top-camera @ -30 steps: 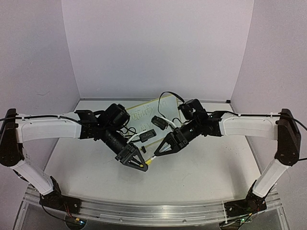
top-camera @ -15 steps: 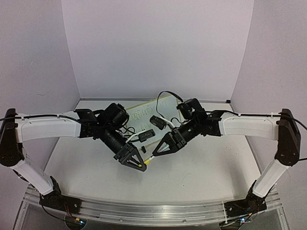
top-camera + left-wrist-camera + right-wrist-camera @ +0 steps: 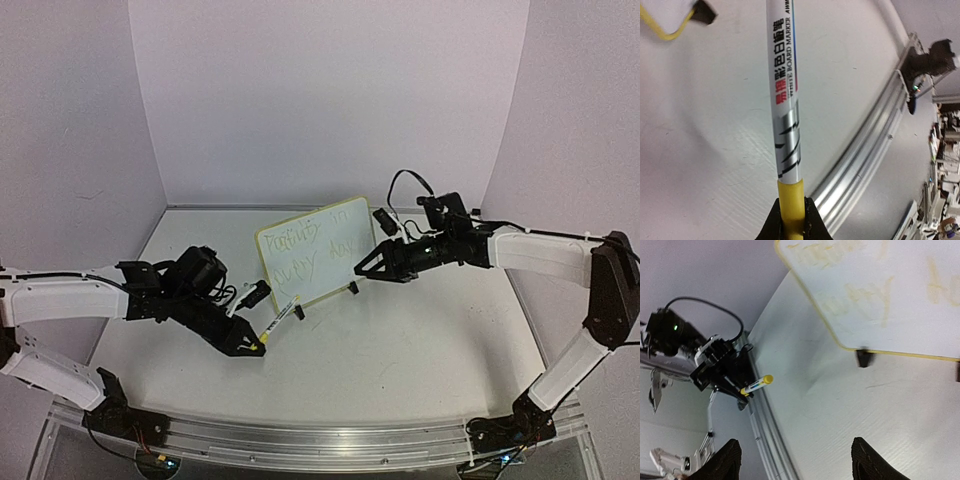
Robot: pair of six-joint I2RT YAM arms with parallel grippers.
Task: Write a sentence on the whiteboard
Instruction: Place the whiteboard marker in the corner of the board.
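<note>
The whiteboard (image 3: 316,252) stands propped at the back middle of the table, its pale yellow rim tilted. The sentence (image 3: 305,238) runs across it in two lines of thin greenish handwriting, seen faintly in the right wrist view as the sentence (image 3: 860,295) on the whiteboard (image 3: 910,325). My left gripper (image 3: 256,347) is shut on the yellow end of a slim white marker (image 3: 281,320), which points up toward the board's lower left corner. The left wrist view shows the marker (image 3: 786,100) rising from the gripper (image 3: 790,220). My right gripper (image 3: 362,269) hangs open and empty by the board's right edge.
An aluminium rail (image 3: 300,435) runs along the table's near edge. Pale walls enclose the back and sides. One of the board's black feet (image 3: 864,358) rests on the table. The right wrist view shows the left arm and the capped marker (image 3: 756,385) near the rail.
The right gripper let go of the marker, opened, and drew back to the right. The left arm pulled down and left with the marker. The board now shows almost in full.
</note>
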